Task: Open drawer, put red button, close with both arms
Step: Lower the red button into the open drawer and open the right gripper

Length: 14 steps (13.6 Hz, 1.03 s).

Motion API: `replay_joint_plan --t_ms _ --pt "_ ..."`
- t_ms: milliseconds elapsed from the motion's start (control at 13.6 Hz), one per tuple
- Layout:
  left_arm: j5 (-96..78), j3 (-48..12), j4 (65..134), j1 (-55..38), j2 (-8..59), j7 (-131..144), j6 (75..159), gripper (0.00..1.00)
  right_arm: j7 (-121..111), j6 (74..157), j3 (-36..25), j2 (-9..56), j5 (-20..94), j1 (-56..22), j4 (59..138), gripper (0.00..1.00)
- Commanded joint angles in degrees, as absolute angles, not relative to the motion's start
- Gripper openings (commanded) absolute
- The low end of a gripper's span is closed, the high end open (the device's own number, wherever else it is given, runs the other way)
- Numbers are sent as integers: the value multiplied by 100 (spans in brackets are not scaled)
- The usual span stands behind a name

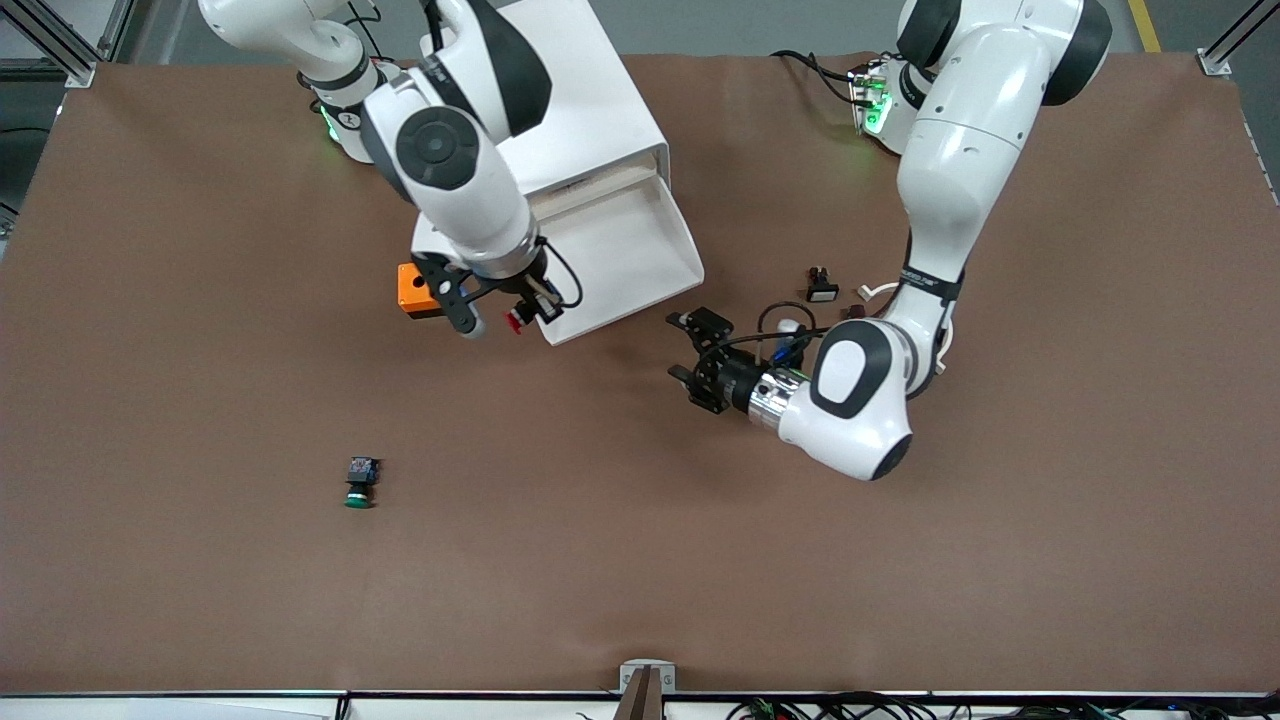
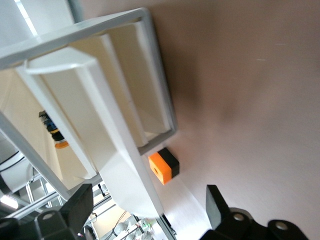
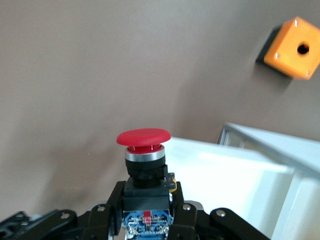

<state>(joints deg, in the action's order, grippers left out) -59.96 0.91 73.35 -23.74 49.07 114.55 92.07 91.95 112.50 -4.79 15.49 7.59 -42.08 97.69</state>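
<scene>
Red mushroom-capped push button (image 3: 143, 137) with its black body and blue end sits clamped in your right pincer (image 1: 522, 312), held in the air over the corner of the pulled-out drawer nearest the front camera and toward the right arm's end of the table. In the right wrist view you see the cap pointing away from the fingers (image 3: 114, 200), which press on both sides of the black body. The wide shallow white drawer (image 1: 625, 250) stands open, sticking out of the big white boxy cabinet (image 1: 590, 110) toward the front camera. A small orange box with a round hole (image 1: 415, 289) lies on the brown table (image 1: 200, 350) just beside the drawer, under the right arm's wrist. Your left pincer (image 1: 692, 352) hovers well above the table near the drawer's other front corner, its fingers (image 2: 218, 208) spread wide with nothing between them. A green-capped button of the same shape (image 1: 359, 482) lies well apart, nearer the front camera. A small black switch with a white face (image 1: 821, 285) rests beside the left arm.
</scene>
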Motion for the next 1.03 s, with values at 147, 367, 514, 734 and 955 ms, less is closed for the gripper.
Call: replay_joint_plan --t_ms 147,367,514,734,955 --pt "-5371 526 7365 -2338 4606 10093 9202 99 10299 11996 -562 1485 765 -4798 10397 0" --pt "-4510 677 7330 -2338 4325 8907 9281 99 10704 12128 -562 1670 747 -5009 10432 0" --pt "-4491 878 7304 -2312 4149 8186 9457 99 10880 12208 -562 1757 747 -5124 10441 0" --pt "-4483 1168 7286 -2303 4061 7368 9545 99 11091 12348 -562 1924 747 -5273 10441 0" --pt "-4203 1309 7286 -2303 3824 6421 9536 99 11267 12410 -563 2004 747 -5335 10433 0"
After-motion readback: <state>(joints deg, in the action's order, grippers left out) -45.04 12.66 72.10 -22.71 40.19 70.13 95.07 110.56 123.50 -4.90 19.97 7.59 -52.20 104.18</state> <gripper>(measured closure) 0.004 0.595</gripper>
